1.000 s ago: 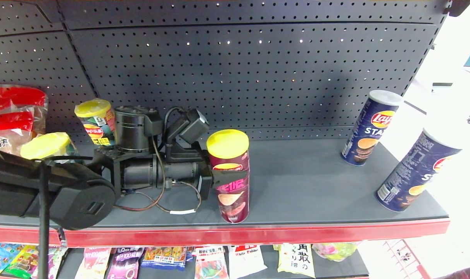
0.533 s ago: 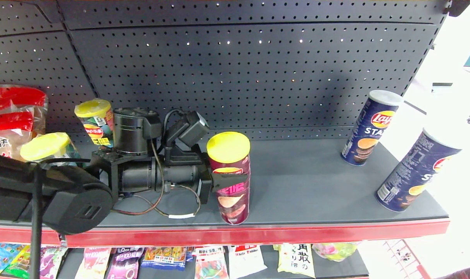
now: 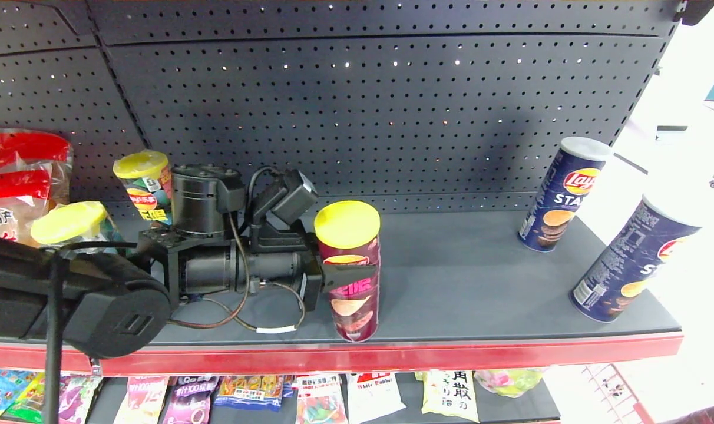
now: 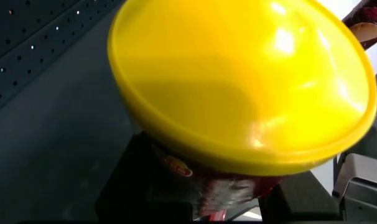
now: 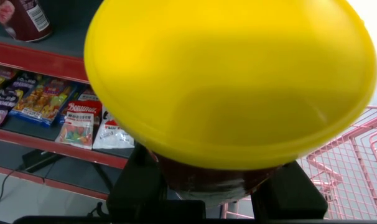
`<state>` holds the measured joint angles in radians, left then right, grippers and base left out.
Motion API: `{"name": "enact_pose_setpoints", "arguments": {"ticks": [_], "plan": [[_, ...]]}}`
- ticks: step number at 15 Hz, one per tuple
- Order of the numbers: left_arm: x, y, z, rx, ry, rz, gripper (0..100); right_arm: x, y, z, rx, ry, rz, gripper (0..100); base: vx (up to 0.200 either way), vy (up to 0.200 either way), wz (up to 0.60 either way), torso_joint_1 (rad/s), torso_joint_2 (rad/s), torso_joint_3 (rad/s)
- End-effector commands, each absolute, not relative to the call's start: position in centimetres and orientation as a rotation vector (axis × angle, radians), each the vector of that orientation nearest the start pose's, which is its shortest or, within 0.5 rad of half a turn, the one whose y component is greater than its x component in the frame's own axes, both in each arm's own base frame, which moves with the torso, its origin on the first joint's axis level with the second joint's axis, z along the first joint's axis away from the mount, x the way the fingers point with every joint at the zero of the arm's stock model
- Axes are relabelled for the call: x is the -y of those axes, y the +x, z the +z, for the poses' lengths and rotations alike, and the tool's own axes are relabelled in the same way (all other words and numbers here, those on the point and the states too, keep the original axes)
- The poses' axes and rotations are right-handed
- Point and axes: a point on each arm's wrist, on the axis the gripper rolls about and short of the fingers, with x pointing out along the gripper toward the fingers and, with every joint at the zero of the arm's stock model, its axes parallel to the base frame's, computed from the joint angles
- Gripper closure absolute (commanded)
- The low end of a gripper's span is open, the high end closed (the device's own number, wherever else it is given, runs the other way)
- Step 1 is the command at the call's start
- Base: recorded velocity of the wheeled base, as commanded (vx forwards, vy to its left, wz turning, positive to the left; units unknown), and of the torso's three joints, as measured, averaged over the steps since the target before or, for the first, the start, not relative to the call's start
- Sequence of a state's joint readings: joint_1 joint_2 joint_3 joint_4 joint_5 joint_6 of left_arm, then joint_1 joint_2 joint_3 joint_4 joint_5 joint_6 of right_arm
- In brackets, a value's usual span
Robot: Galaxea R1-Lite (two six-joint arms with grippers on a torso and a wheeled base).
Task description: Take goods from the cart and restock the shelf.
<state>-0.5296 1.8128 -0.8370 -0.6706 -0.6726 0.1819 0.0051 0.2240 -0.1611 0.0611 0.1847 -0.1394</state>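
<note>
Maroon can [image 3: 352,309] on shelf [image 3: 481,282], left gripper [image 3: 348,274] clamping it — right gripper [image 5: 207,186], seemingly, second can [image 5: 232,74]

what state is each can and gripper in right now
maroon can: upright, lid on, gripped
left gripper: shut on maroon can
second can: lid on, gripped
right gripper: shut on second can
back blue can: standing, lid on
front blue can: standing, lid on

Logo print on the blue cans [image 3: 561,197] — characters on lower-shelf packets [image 3: 448,393]
</note>
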Motion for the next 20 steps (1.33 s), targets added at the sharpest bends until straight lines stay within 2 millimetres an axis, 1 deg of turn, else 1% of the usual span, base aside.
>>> {"name": "enact_pose_setpoints", "arguments": {"ticks": [1, 4, 7, 8, 9, 10, 11, 12, 13, 14, 16, 17, 18, 20], "plan": [[17.6, 27.4, 15.9, -0.217, 0.136, -1.214, 0, -0.4, -1.2, 11.8, -0.112, -0.128, 0.200, 100, 0.000, 0.000, 0.00, 0.000, 0.00, 0.000], [17.5, 27.3, 15.8, -0.221, 0.138, -1.197, 0, -0.4, -1.2, 11.8, -0.112, -0.128, 0.197, 100, 0.000, 0.000, 0.00, 0.000, 0.00, 0.000], [16.6, 26.0, 15.8, -0.237, 0.136, -1.188, 0, -0.4, -1.2, 12.0, -0.107, -0.128, 0.200, 100, 0.000, 0.000, 0.00, 0.000, 0.00, 0.000], [15.9, 25.2, 15.7, -0.245, 0.134, -1.181, 0, -0.4, -1.1, 12.3, -0.109, -0.128, 0.200, 100, 0.000, 0.000, 0.00, 0.000, 0.00, 0.000], [15.4, 24.8, 15.7, -0.249, 0.133, -1.172, 0, -0.4, -1.0, 12.5, -0.112, -0.129, 0.198, 100, 0.000, 0.000, 0.00, 0.000, 0.00, 0.000], [14.1, 23.7, 15.8, -0.255, 0.130, -1.149, 0, -0.4, -0.5, 13.6, -0.132, -0.127, 0.211, 100, 0.000, 0.000, 0.00, 0.000, 0.00, 0.000], [13.5, 23.3, 15.9, -0.255, 0.129, -1.135, 0, -0.4, -0.1, 14.1, -0.146, -0.126, 0.218, 100, 0.000, 0.000, 0.00, 0.000, 0.00, 0.000], [12.0, 22.5, 16.0, -0.257, 0.124, -1.091, 0, -0.5, 1.2, 15.8, -0.184, -0.122, 0.259, 100, 0.000, 0.000, 0.00, 0.000, 0.00, 0.000], [11.1, 21.9, 16.3, -0.244, 0.123, -1.062, 0, -0.6, 2.1, 16.6, -0.211, -0.120, 0.308, 100, 0.000, 0.000, 0.00, 0.000, 0.00, 0.000], [10.2, 21.0, 16.6, -0.232, 0.125, -1.023, 0, -0.8, 3.1, 17.1, -0.240, -0.127, 0.349, 100, 0.000, 0.000, 0.00, 0.000, 0.00, 0.000], [8.9, 18.7, 16.4, -0.234, 0.131, -0.959, 0, -1.3, 4.7, 18.1, -0.276, -0.164, 0.423, 100, 0.000, 0.000, 0.00, 0.000, 0.00, 0.000], [8.0, 16.7, 16.1, -0.231, 0.133, -0.935, 0, -1.9, 6.3, 19.4, -0.293, -0.171, 0.484, 100, 0.000, 0.000, 0.00, 0.000, 0.00, 0.000], [7.4, 15.0, 15.9, -0.222, 0.133, -0.927, 0, -2.6, 8.0, 20.7, -0.314, -0.172, 0.523, 100, 0.000, 0.000, 0.00, 0.000, 0.00, 0.000], [6.3, 12.9, 15.5, -0.218, 0.150, -0.850, 0, -4.1, 11.3, 22.7, -0.338, -0.172, 0.575, 100, 0.000, 0.000, 0.00, 0.000, 0.00, 0.000]]}}
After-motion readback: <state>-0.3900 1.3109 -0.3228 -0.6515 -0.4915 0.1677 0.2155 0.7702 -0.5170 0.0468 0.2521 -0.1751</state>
